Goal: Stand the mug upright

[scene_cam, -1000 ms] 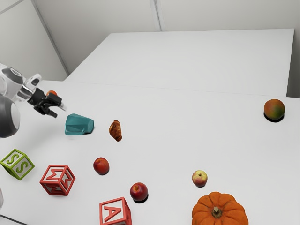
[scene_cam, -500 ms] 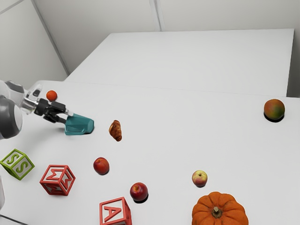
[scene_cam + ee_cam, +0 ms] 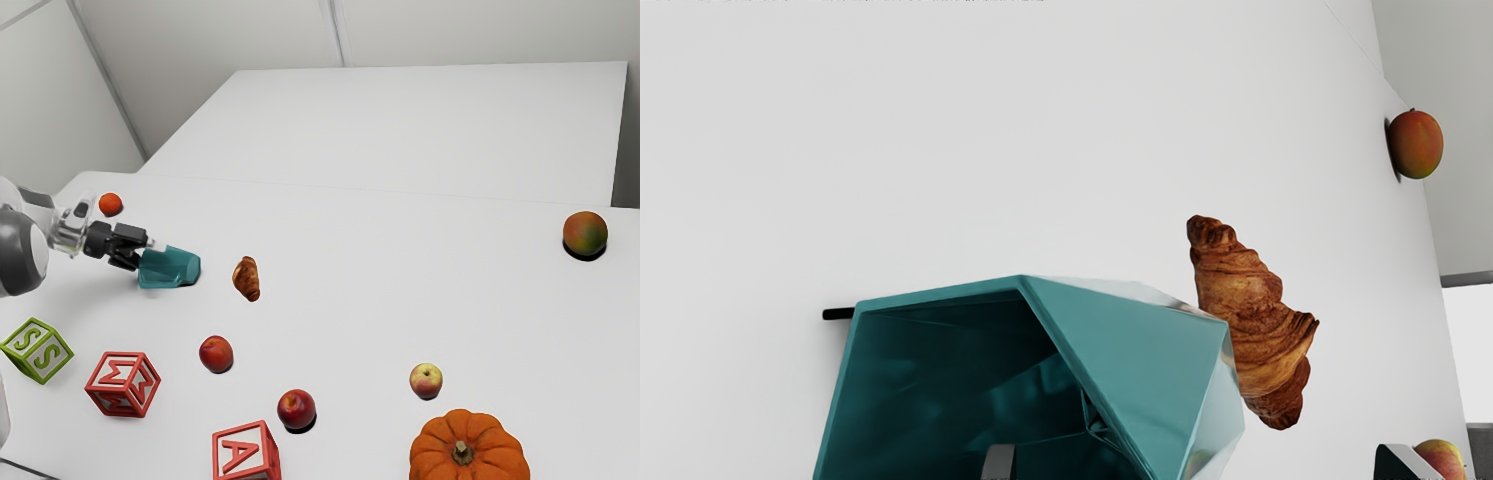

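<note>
One mug (image 3: pixel 172 268) lies sideways near one croissant (image 3: pixel 1250 320) (three lettered blocks (image 3: pixel 123 385) too), end effector (image 3: pixel 146 254) spread wide

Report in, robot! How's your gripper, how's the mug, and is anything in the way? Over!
Gripper open, at the mouth of the mug. Mug on its side, not upright yet. Croissant past its closed end, might get bumped.

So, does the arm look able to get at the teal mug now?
Probably yes. The open gripper is at the mouth of the mug, one finger over the opening and the other off to the side, with nothing else between them. The croissant lies beyond the closed end.
</note>
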Robot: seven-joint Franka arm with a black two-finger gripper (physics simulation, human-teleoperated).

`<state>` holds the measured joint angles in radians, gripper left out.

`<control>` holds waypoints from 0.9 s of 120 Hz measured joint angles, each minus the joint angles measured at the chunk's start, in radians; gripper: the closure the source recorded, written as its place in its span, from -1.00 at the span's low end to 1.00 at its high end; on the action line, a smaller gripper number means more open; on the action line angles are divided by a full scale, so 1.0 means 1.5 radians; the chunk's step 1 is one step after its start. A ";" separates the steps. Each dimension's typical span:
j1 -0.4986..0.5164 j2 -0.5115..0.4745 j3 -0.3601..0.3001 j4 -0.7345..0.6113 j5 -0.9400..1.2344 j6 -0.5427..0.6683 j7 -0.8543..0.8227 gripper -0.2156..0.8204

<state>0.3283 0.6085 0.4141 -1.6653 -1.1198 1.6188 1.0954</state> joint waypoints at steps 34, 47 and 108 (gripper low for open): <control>-0.006 0.000 0.000 -0.001 -0.008 -0.010 0.014 -0.04; -0.006 0.000 0.000 -0.002 -0.009 -0.011 0.018 0.19; -0.021 -0.041 -0.001 -0.014 -0.001 0.002 0.021 0.88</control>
<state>0.2973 0.5467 0.4128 -1.6869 -1.1217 1.6216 1.1268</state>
